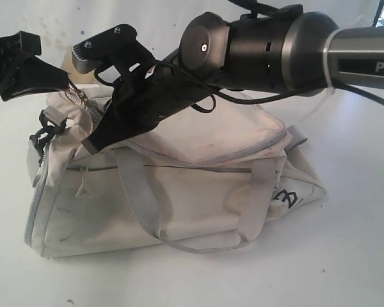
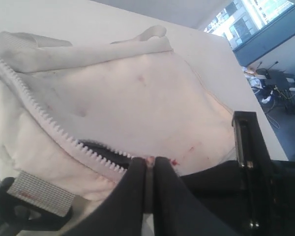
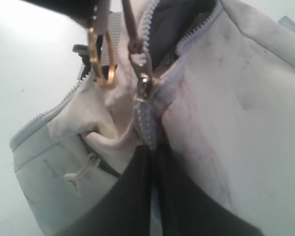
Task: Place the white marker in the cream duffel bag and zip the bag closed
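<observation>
Inspection finds the cream duffel bag (image 1: 179, 204) lying lengthwise on the white counter (image 1: 345, 256), with its black logo (image 1: 288, 199) on the right end and a grey carry strap (image 1: 141, 198) looped down the near side. The fabric is smudged and marked with faint reddish stains.

Your left hand (image 2: 150, 164) is at the bag's left end. Its fingers are pressed together, with the top zip's pull caught between the tips. A gold ring (image 3: 99, 64) hangs just beside it.

Your right hand (image 3: 151, 152) reaches across from the right to the left part of the bag's top. Its fingers are together, with the tips against the closed stretch of the top zip, just beside the metal slider (image 3: 144, 83). You cannot tell from these views whether they pinch the zip.

On the slider's other side the zip teeth stand apart and dark lining (image 3: 172, 24) shows in the gap.
</observation>
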